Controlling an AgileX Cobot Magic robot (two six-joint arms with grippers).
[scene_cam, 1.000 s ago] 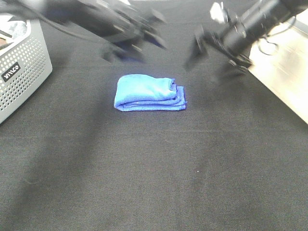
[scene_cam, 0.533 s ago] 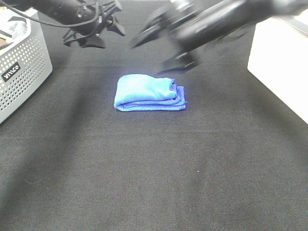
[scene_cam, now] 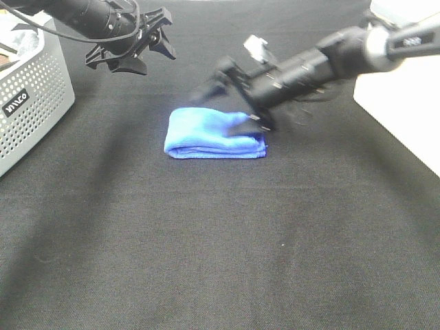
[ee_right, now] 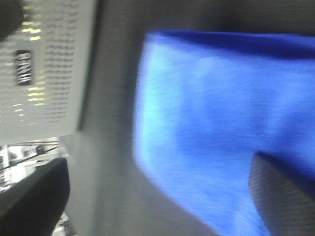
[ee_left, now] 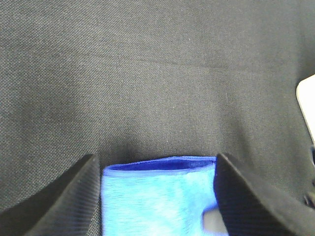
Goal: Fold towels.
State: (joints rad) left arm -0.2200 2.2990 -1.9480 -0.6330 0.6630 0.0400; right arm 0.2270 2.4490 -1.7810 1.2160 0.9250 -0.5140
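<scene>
A folded blue towel (scene_cam: 210, 133) lies on the black table near the middle. My right gripper (scene_cam: 230, 108) is open and hangs low over the towel's right end, one finger behind the towel and one at its right edge. It holds nothing. In the right wrist view the towel (ee_right: 211, 123) fills the space between the spread fingers (ee_right: 283, 196). My left gripper (scene_cam: 152, 49) is open and empty, raised at the back left, apart from the towel. In the left wrist view the towel (ee_left: 157, 196) shows at the bottom between the open fingers (ee_left: 54, 201).
A grey perforated basket (scene_cam: 31, 103) stands at the left edge; it also shows in the right wrist view (ee_right: 49, 64). A white surface (scene_cam: 405, 103) borders the table on the right. Black cloth (scene_cam: 220, 240) covers the table in front of the towel.
My right arm has swung in from the back right and come down over the towel's right end. My left arm has drawn back to the far left. The towel has not moved.
</scene>
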